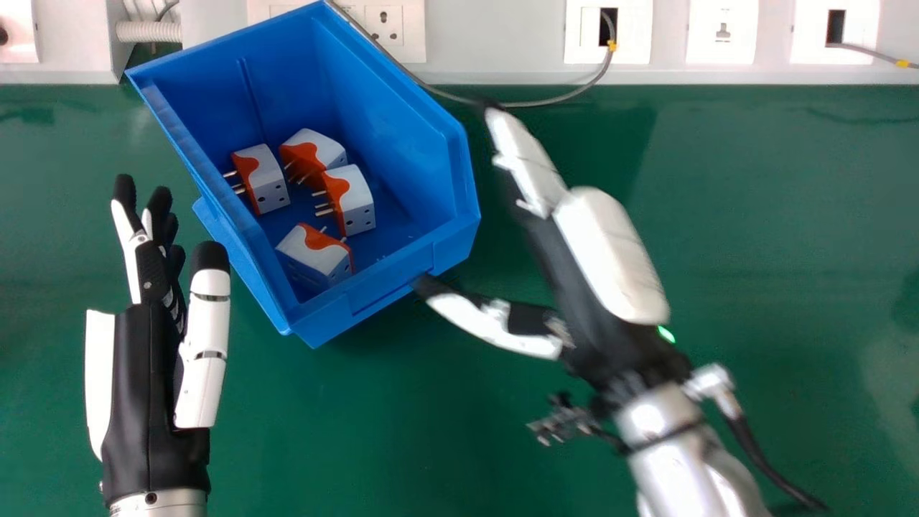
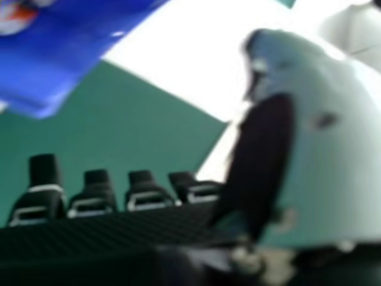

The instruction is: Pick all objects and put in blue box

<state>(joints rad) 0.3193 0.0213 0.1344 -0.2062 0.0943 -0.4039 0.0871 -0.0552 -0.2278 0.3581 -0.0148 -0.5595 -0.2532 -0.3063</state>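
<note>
In the head view my right hand is beside the right side of the blue box, its fingers straight and its thumb by the box's near corner. Nothing is held in it. In the right hand view my right hand has its fingers extended, with the blue box beyond them. Several white and orange plug adapters, one of them a front adapter, another a left adapter, lie inside the box. My left hand is left of the box, open, touching nothing.
The box stands on a green table. A white panel with sockets runs along the back edge. A grey cable hangs from it onto the table behind my right hand.
</note>
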